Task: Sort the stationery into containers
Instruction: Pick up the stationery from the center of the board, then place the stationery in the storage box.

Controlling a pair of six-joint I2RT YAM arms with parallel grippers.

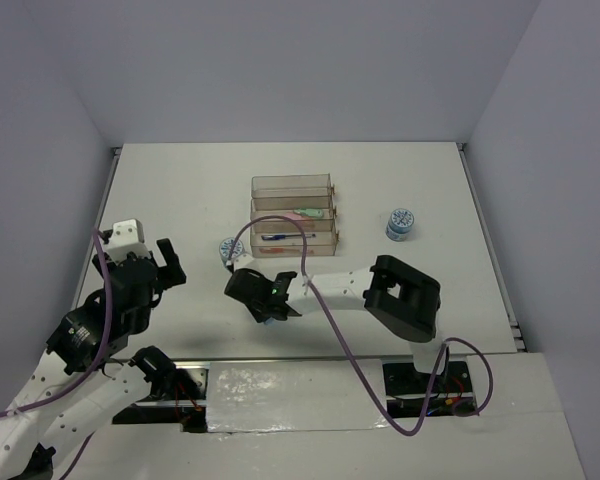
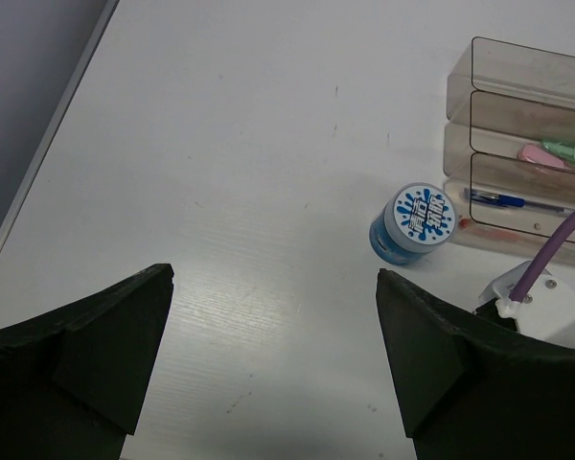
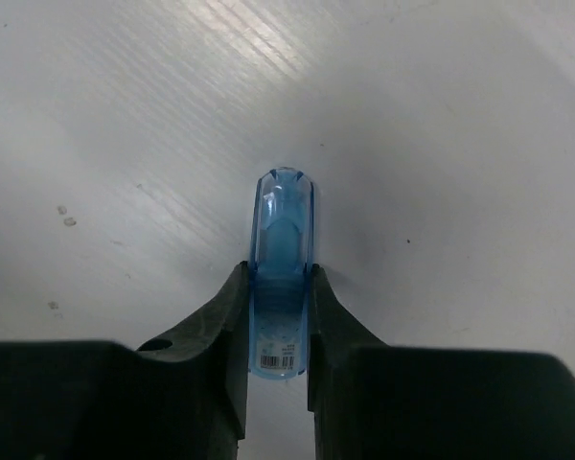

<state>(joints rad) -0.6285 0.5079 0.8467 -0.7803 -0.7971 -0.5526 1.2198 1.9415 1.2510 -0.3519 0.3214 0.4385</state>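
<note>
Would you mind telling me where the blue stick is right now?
The blue stick sits centre-frame in the right wrist view, pinched in the right gripper down at the table, on the near side of the tray rack.

unreadable white characters mark the top of the round roll right of centre; the blue stick at lower centre bears a tiny illegible barcode label.

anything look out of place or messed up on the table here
Nothing looks spilled or damaged. Two patterned rolls sit loose outside the rack: one roll is beside the left end of its nearest tray, and the other roll stands apart on its right. The right hand grips a blue stick that has not been sorted yet.
</note>
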